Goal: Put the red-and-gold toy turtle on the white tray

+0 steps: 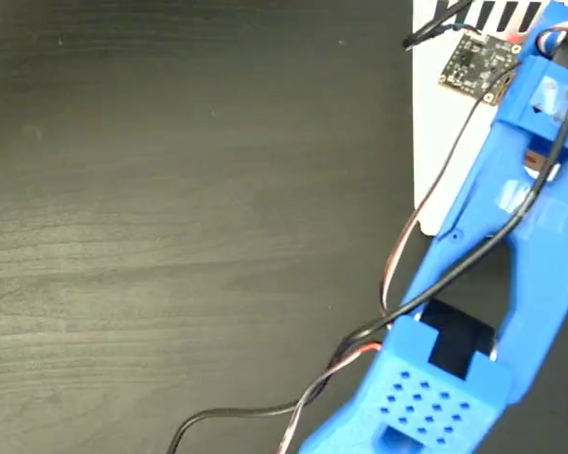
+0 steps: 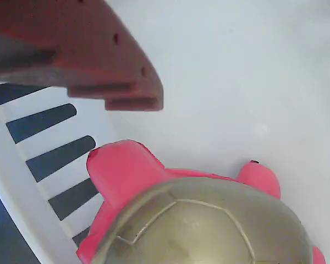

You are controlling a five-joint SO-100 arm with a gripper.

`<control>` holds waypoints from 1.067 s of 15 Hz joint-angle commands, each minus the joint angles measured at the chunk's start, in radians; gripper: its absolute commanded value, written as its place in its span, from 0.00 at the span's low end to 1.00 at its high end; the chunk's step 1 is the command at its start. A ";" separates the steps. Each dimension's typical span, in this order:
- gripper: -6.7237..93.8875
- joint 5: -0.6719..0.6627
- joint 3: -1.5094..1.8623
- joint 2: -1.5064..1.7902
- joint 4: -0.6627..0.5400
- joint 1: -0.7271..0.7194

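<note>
The red-and-gold toy turtle (image 2: pixel 198 220) fills the bottom of the wrist view, gold domed shell up, red head and a red foot showing. It lies on the white tray (image 2: pixel 236 82), close to the black-striped edge (image 2: pixel 49 121). One red finger (image 2: pixel 99 60) of my gripper hangs at the upper left, with a clear gap to the turtle; the other finger is out of frame. In the fixed view the blue arm (image 1: pixel 511 236) reaches over the tray (image 1: pixel 435 142) at the top right and hides the turtle.
The dark wood-grain table (image 1: pixel 170 236) spreads over the left and middle of the fixed view. Black and red cables (image 1: pixel 293 402) trail from the arm across the lower middle. A small circuit board (image 1: pixel 473 61) sits on the arm.
</note>
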 commanded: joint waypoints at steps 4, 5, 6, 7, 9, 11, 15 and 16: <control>0.33 0.020 -0.041 0.118 0.006 0.008; 0.13 0.037 -0.051 0.149 0.005 0.009; 0.07 0.054 -0.054 0.186 0.003 0.008; 0.07 0.069 -0.049 0.233 -0.011 0.005; 0.07 0.101 0.020 0.359 -0.077 -0.005; 0.07 0.121 0.186 0.515 -0.150 -0.028; 0.07 0.137 0.799 0.939 -0.512 -0.089; 0.07 0.137 0.934 1.020 -0.618 -0.112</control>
